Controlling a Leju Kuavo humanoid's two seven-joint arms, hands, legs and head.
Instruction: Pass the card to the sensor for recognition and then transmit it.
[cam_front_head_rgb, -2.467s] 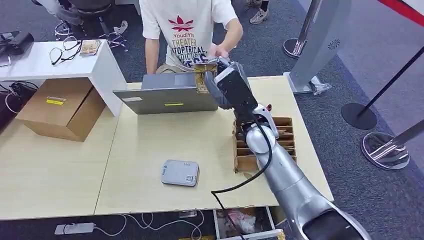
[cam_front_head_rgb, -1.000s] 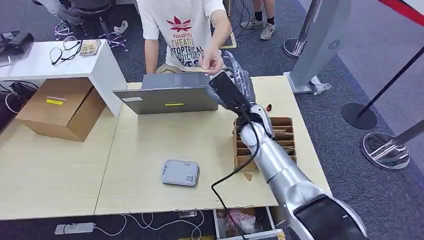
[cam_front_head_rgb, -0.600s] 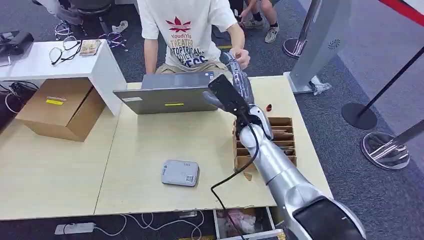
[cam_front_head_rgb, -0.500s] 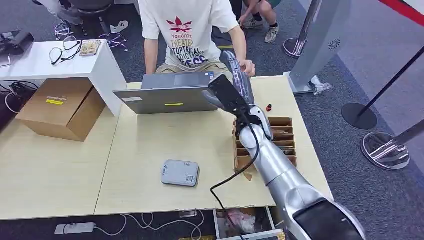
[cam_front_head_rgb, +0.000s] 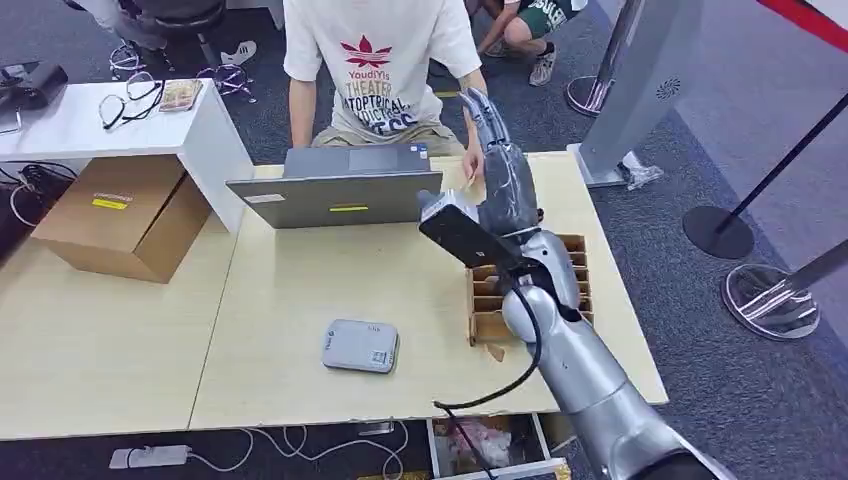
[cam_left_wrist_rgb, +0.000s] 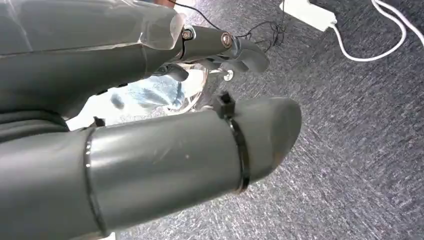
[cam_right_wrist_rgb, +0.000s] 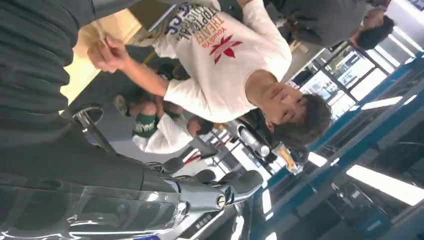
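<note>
A: Well, what was nearest?

B: The left hand (cam_left_wrist_rgb: 165, 125) hung over grey carpet, near a white power strip (cam_left_wrist_rgb: 306, 11) and its cable. Its thumb stood apart from the fingers (cam_left_wrist_rgb: 235, 47), and it held nothing.

A: And on the table (cam_front_head_rgb: 300, 290)?

B: The sensor (cam_front_head_rgb: 360, 346) lay flat near the front edge, well apart from everything else. To its right stood a cardboard rack (cam_front_head_rgb: 575, 262) of slots, partly hidden by the right arm passing over it.

A: Where did that arm end?

B: The right hand (cam_front_head_rgb: 505, 185) was raised beyond the rack, over the far side of the table, beside the laptop (cam_front_head_rgb: 335, 190). Its fingers (cam_front_head_rgb: 482, 110) were stretched out and apart, pointing at the person (cam_front_head_rgb: 375, 60), and they held nothing.

A: So where was the card?

B: The card (cam_front_head_rgb: 471, 182) was pinched in the person's hand (cam_right_wrist_rgb: 107, 52), just beside the right hand, at the table's far edge. Whether they touched, I could not tell.

A: Anything further off?

B: A brown box (cam_front_head_rgb: 120, 215) sat far left beside a white desk (cam_front_head_rgb: 60, 125) carrying glasses (cam_front_head_rgb: 125, 105).
</note>
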